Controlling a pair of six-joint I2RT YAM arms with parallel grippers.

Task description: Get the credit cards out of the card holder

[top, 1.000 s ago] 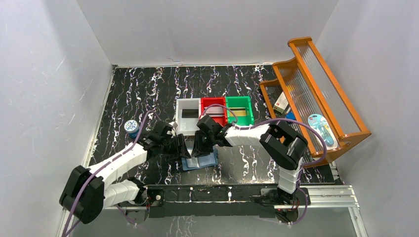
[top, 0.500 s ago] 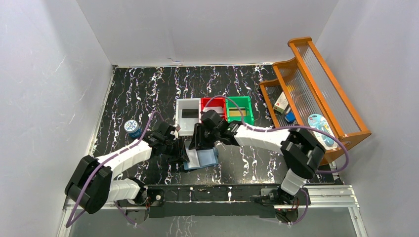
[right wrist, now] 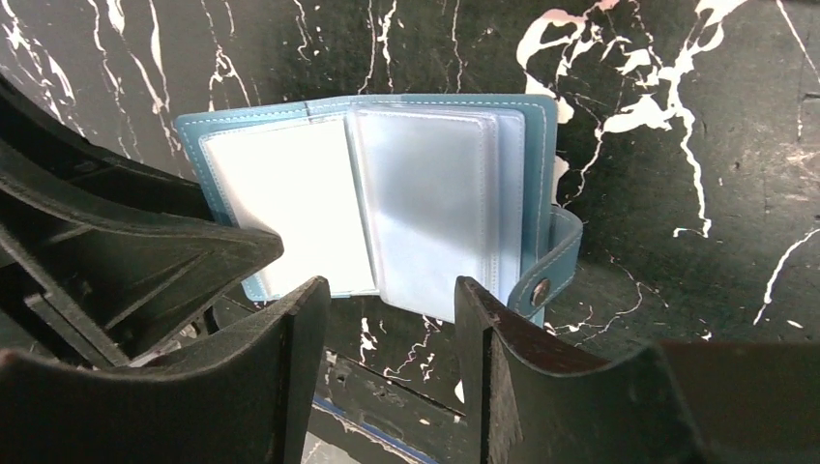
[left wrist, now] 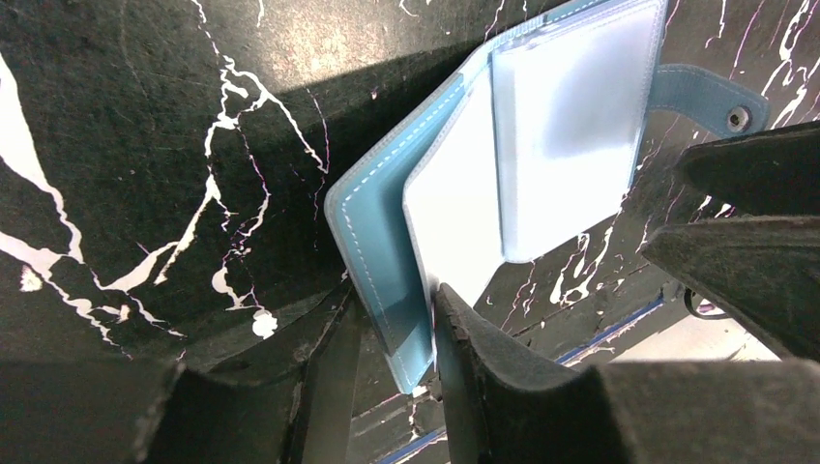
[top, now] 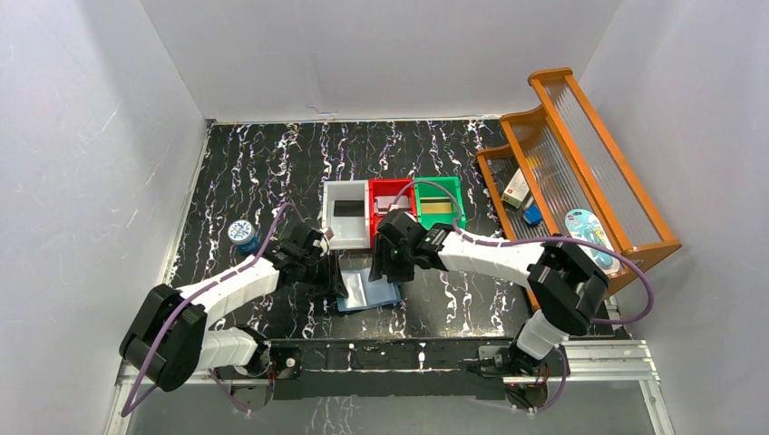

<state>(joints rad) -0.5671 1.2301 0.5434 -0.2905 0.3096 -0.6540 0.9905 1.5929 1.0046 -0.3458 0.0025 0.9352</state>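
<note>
The card holder [top: 370, 292] is a blue bifold wallet lying open near the table's front edge, with pale clear pockets [right wrist: 425, 193] facing up. Its snap tab [right wrist: 556, 261] hangs off the right side. I can make out no credit cards in those pockets. A black card [top: 346, 207] lies in the white bin [top: 347, 237]. My left gripper [left wrist: 396, 329] is closing on the near corner of the wallet's left cover [left wrist: 372, 251], which stands raised. My right gripper [right wrist: 392, 309] hovers open over the wallet's near edge, with nothing held between its fingers.
Behind the wallet stand a red bin [top: 388, 188] and a green bin [top: 439, 201] holding a flat tan piece. A round blue tin [top: 241, 232] sits at the left. A wooden rack [top: 580, 136] at the right holds a white-and-red box [top: 517, 188].
My right gripper has opened and drawn back to the right, off the wallet. My left gripper is closing on the left cover. The clear pockets now lie exposed.
</note>
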